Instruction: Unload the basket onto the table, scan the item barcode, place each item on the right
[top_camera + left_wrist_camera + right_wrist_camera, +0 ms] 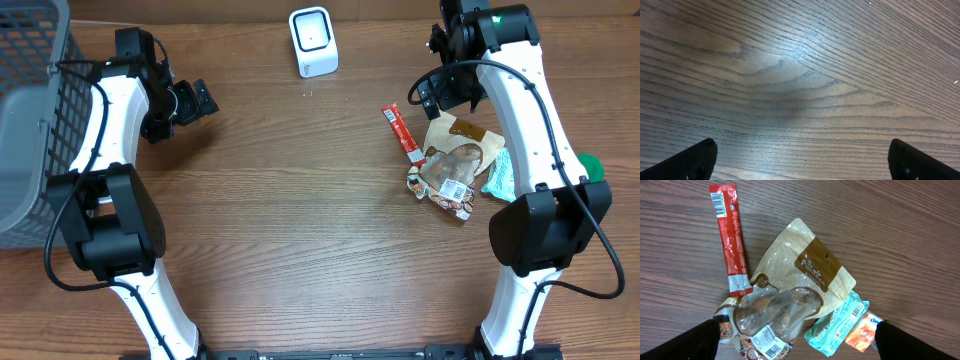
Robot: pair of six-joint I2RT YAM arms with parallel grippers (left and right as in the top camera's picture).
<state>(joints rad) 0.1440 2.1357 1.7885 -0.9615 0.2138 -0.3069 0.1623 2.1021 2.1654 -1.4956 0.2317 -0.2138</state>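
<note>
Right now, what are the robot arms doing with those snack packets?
Nothing is being held yet. The right gripper hangs open above a little pile: a red stick packet, a brown pouch and a teal pack. The left gripper is open too, over bare table. The white scanner stands apart, nothing near it.

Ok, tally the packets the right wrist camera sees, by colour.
Red stick packet: 1
Tan pouch: 1
Teal pack: 1
Orange pack, mostly hidden: 1
Total: 4
</note>
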